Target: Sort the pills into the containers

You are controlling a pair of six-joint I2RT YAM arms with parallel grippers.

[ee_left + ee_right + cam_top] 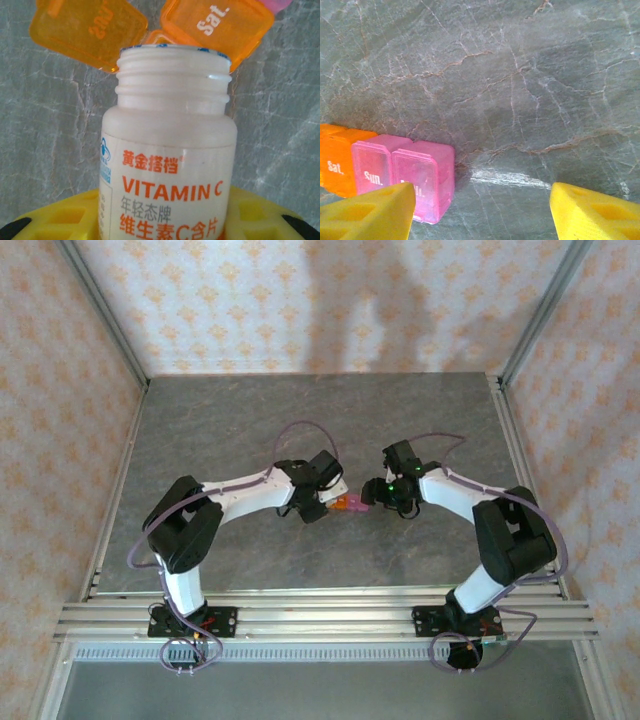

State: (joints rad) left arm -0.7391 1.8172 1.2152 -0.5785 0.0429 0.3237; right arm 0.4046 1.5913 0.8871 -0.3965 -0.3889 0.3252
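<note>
While uncapped in left gripper [161,222], bottle [167,145] in front of containers [216,26].

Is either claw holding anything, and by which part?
The left gripper holds the white vitamin bottle by its lower body; the right gripper is open and holds nothing.

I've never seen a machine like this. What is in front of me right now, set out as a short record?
left gripper: shut on a white bottle, cap off, label reads Vitamin C
bottle mouth: pointed toward the orange cells of the pill strip
right gripper: open, its one finger beside the pink cells
surface: grey marbled table
</note>
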